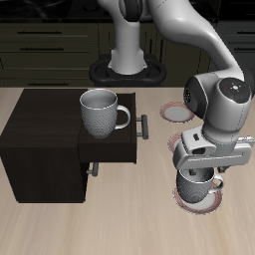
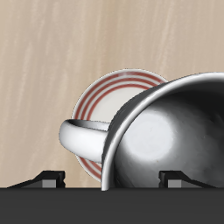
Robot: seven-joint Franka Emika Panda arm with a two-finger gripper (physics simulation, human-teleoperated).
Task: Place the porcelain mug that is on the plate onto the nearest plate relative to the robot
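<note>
The small porcelain mug (image 1: 198, 186) stands on a striped-rim plate (image 1: 181, 200) near the table's front edge. My gripper (image 1: 199, 171) is lowered right onto the mug's top. In the wrist view the mug (image 2: 166, 131) fills much of the frame with its handle (image 2: 80, 133) sticking out over the plate (image 2: 103, 92). My gripper (image 2: 114, 179) is open; its fingertips (image 2: 48, 179) stand wide apart, one outside by the handle and one over the mug's inside. A second plate like it (image 1: 173, 112) lies farther back, close to the robot's base.
A dark wooden cabinet (image 1: 40, 139) stands beside my arm with its drawer (image 1: 110, 151) pulled out. A noticeably larger grey-white mug (image 1: 102, 113) stands in the drawer. A third plate partly shows behind my gripper.
</note>
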